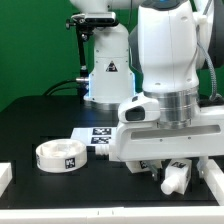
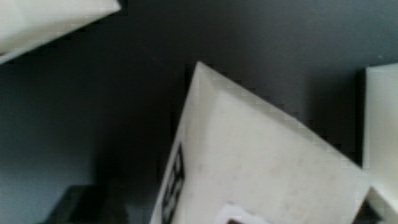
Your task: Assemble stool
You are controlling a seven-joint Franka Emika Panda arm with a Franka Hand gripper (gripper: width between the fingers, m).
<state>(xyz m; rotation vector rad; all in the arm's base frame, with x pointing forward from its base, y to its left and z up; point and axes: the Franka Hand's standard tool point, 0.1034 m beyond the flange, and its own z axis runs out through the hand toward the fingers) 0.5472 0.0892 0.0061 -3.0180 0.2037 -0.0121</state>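
One stool leg (image 1: 174, 181) between my jaws, likely for pickup; whether clenched, I cannot tell. Round seat (image 1: 62, 155) lies apart.

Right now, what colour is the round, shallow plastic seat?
The seat is white, with a black-and-white square tag on its side; best in the exterior view.

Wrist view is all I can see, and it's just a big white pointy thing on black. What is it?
Observer: It looks like one stool leg lying on the black table right under the gripper. I can't tell if it's gripped.
Operator: Where's the round seat?
Observer: The round seat sits on the table toward the exterior view's left. It is past the marker board and well apart from the gripper.
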